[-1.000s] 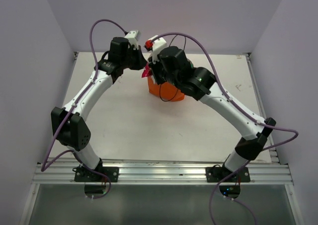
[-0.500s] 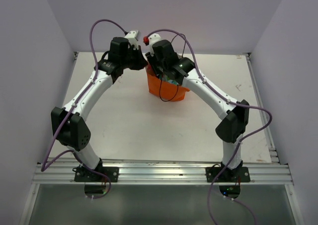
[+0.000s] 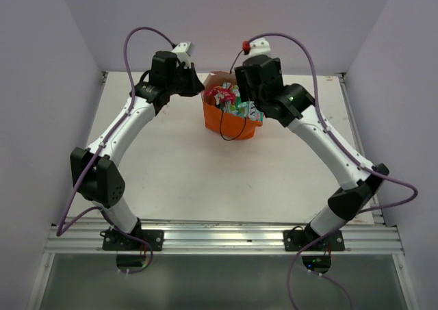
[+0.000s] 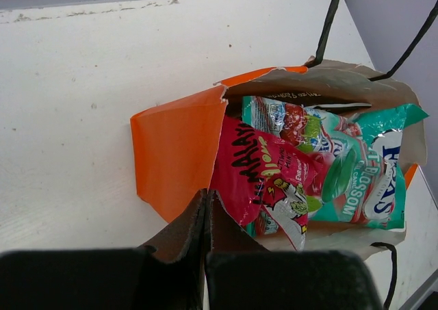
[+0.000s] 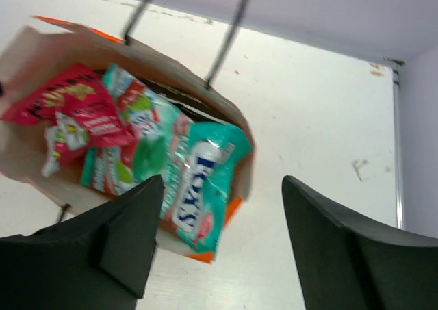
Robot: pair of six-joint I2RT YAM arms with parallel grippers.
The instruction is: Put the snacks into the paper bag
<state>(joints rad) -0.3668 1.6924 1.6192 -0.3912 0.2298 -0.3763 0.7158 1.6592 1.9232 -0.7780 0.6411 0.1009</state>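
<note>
The orange paper bag (image 3: 229,126) stands upright at the back middle of the table, its mouth open. Snacks lie inside it: a red packet (image 4: 263,166) on top at the left and a teal-green packet (image 4: 356,180) sticking up at the right. The right wrist view shows the same red packet (image 5: 75,111), teal-green packet (image 5: 198,180) and bag (image 5: 234,207). My left gripper (image 4: 207,195) is shut on the bag's left rim beside a folded-out orange flap (image 4: 174,152). My right gripper (image 5: 222,180) hangs open above the bag's right side, holding nothing.
Thin black loop handles (image 5: 226,43) rise from the bag's far rim. The white table (image 3: 205,180) is enclosed by pale walls at the left, right and back. A metal rail (image 3: 226,238) carrying both arm bases runs along the near edge.
My right gripper has opened, risen out of the bag and swung right. The red packet it carried now lies in the bag. The left gripper has stayed on the rim.
</note>
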